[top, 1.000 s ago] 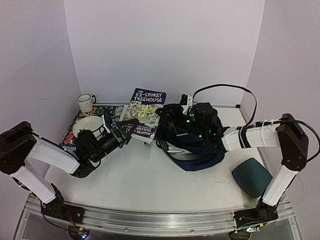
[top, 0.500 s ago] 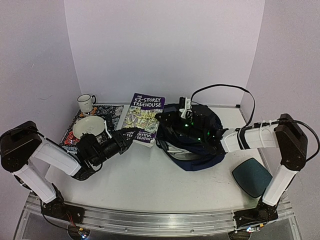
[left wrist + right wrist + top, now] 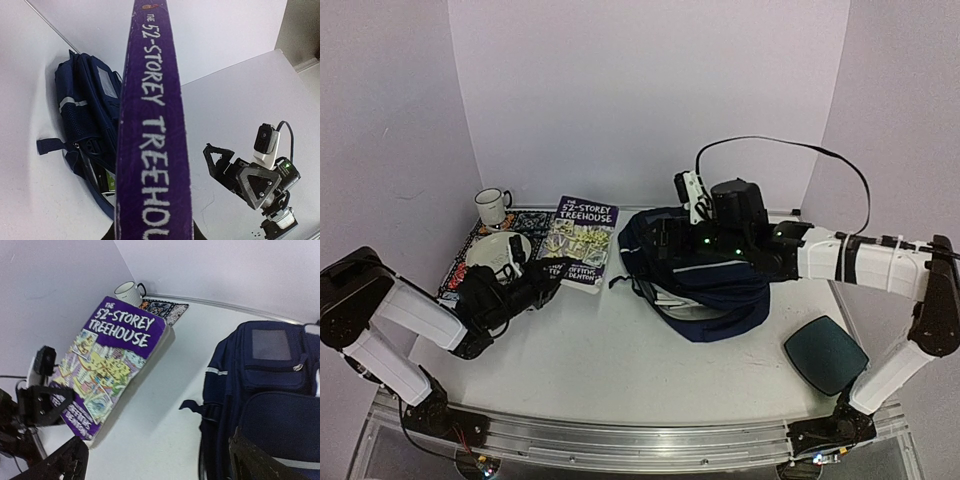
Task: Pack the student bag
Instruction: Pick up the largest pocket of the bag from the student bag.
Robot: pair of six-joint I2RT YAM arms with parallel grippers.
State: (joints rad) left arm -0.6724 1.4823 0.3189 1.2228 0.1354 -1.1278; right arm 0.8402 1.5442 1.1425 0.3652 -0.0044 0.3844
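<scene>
The student bag (image 3: 710,290) lies on its side at the middle right of the table, its mouth toward the front; it also shows in the left wrist view (image 3: 87,110) and the right wrist view (image 3: 272,385). A purple book, "The 52-Storey Treehouse" (image 3: 578,240), is held up in the air left of it. My left gripper (image 3: 548,270) is shut on its near edge, and the spine (image 3: 152,150) fills the left wrist view. My right gripper (image 3: 660,238) hovers over the bag's left end, open, with nothing between its fingers (image 3: 157,450).
A white mug (image 3: 492,205) stands at the back left beside a patterned mat (image 3: 530,220) that holds a white bowl (image 3: 495,248). A dark teal pouch (image 3: 823,353) lies near the right arm's base. Walls close off the back and both sides.
My left gripper closed on the book and pulled it left, away from the bag. My right gripper opened, let go of the book and rose up and back.
</scene>
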